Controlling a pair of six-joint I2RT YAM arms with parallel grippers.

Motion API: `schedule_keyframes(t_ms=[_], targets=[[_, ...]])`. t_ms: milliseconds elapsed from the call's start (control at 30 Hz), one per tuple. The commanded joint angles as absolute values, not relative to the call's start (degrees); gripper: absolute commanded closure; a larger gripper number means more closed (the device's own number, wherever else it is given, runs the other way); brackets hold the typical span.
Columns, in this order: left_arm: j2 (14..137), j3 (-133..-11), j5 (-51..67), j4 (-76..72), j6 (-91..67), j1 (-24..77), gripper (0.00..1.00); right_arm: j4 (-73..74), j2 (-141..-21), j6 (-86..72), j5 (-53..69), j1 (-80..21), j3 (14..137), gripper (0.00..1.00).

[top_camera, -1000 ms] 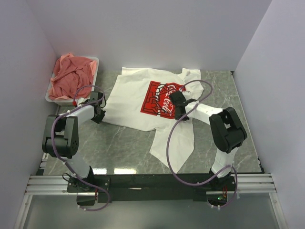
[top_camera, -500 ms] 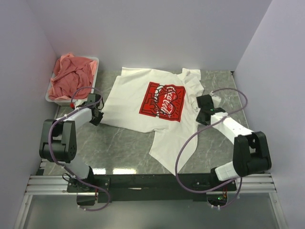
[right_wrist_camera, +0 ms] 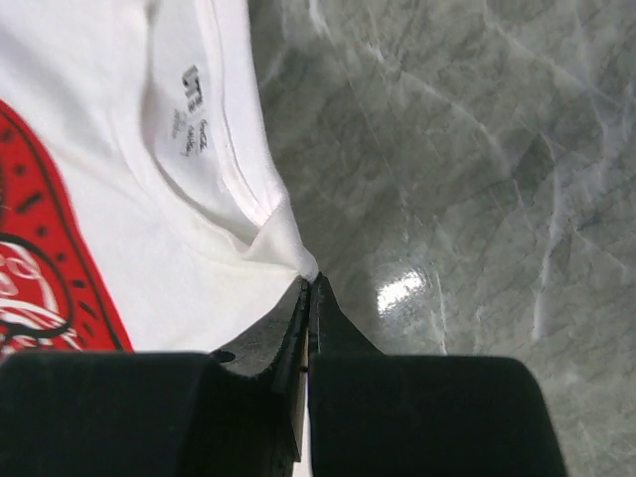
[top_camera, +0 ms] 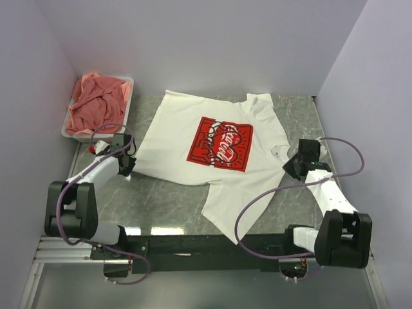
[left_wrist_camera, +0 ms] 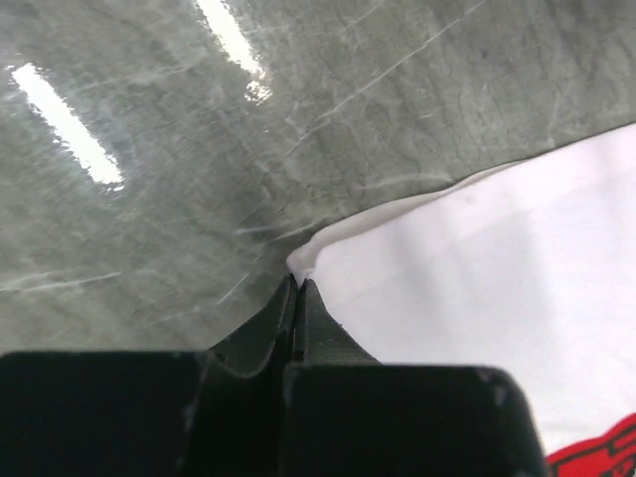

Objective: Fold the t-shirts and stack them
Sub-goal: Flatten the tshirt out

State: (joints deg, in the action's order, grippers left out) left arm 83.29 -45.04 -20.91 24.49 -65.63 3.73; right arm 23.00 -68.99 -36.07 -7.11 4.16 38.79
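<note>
**White shirt gripped at both ends, neck to the right**

Nearest the arm bases, one sleeve of the white cloth t-shirt with a red rectangular chest print [top_camera: 168,136] is seen reaching toward the near edge of the grey marbled table [top_camera: 161,203]. Further in, the left gripper [left_wrist_camera: 298,283] is clamped on a corner of the hem. The right gripper [right_wrist_camera: 310,284] is pinched on cloth just beside the collar. The shirt's long axis is thus laid left to right between them, print up, with each arm at its own end. Any fold is judged to depend on both ends being carried together. At the far left, salmon-pink shirts [top_camera: 96,103] are heaped in a white plastic tub [top_camera: 69,132].
</note>
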Motion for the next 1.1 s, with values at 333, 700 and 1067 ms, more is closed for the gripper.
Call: schedule_keyframes(t_ms=[333,700,1067], targets=[[74.79,-37.71,-20.75,21.98,-65.21,3.16,0.99,21.70,-60.48,-37.79,8.45,12.14,33.93,0.39],[75.41,-38.93,-19.34,20.39,-64.95,3.43,0.99,35.94,-42.04,-54.37,-6.59,-22.30,29.82,0.24],[77.43,-40.08,-19.51,19.78,-64.34,3.52,0.99,43.41,-50.93,-75.47,-18.97,-59.47,29.16,0.27]])
